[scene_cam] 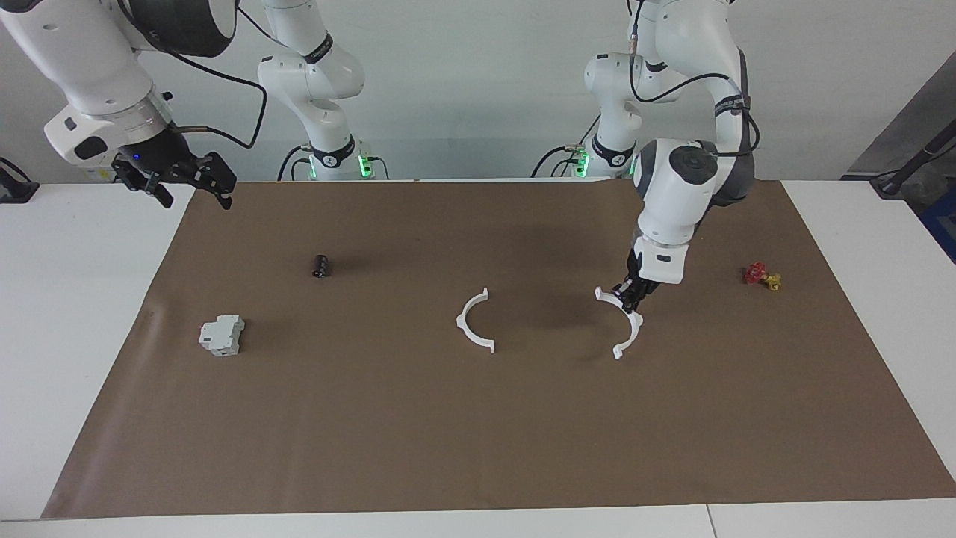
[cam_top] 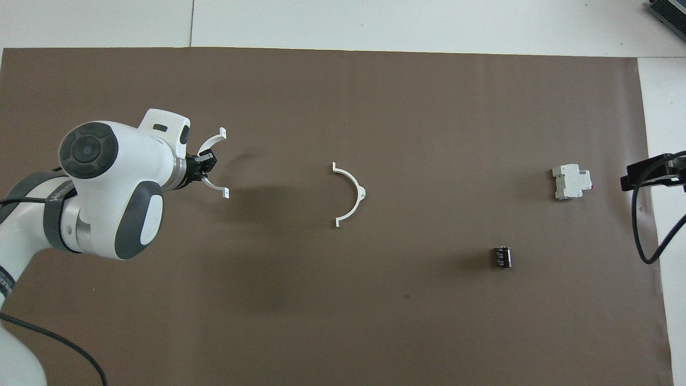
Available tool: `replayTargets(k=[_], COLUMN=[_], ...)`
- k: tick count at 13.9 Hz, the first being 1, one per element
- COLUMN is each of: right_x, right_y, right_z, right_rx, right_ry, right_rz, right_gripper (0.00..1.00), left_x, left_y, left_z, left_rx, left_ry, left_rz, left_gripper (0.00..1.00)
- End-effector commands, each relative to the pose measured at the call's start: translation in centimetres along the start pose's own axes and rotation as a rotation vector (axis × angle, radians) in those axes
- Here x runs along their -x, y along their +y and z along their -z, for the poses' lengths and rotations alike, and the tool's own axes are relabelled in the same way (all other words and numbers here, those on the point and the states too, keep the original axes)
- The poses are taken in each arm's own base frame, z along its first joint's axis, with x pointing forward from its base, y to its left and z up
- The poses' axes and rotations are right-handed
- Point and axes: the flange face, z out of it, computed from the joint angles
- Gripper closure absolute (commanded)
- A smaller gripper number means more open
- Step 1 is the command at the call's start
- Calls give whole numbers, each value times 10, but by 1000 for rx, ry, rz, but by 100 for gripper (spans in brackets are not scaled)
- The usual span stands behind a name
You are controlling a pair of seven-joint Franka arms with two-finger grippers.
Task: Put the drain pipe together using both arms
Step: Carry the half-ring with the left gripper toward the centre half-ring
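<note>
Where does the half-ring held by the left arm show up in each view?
Facing view: the held half-ring is pinched in the left gripper, toward the left arm's end of the brown mat.
Overhead view: the same half-ring sits in that gripper.
Shared landmark: the loose half-ring lying mid-mat.

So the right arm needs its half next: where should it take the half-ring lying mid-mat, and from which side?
Probably at the middle of the arc, from straight above. The free half-ring lies flat on the mat, thin-walled, so fingers can straddle the band there. Its small nub at mid-arc shows in the overhead view; grip just beside it. Leave the end tabs free, since they face the half held by the left gripper.
</note>
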Motion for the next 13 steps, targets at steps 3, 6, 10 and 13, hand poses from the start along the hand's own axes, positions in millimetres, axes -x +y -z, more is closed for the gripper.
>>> replayTargets(k=[3, 6, 10, 13], right_x=[9, 9, 8, 8], right_y=[-2, -3, -4, -3], right_z=[0, 1, 0, 0], right_rx=[-6, -7, -7, -7], right_ry=[-5, 0, 0, 1], right_rz=[-14, -12, -11, -12], right_gripper=[0, 0, 0, 0], left_x=[40, 66, 79, 99], left_y=[47, 82, 118, 131], left_z=[8, 0, -32, -58], left_rx=[1, 7, -31, -43], left_ry=[6, -1, 19, 8], left_rz=[46, 37, 29, 15], left_gripper=[100, 100, 100, 100])
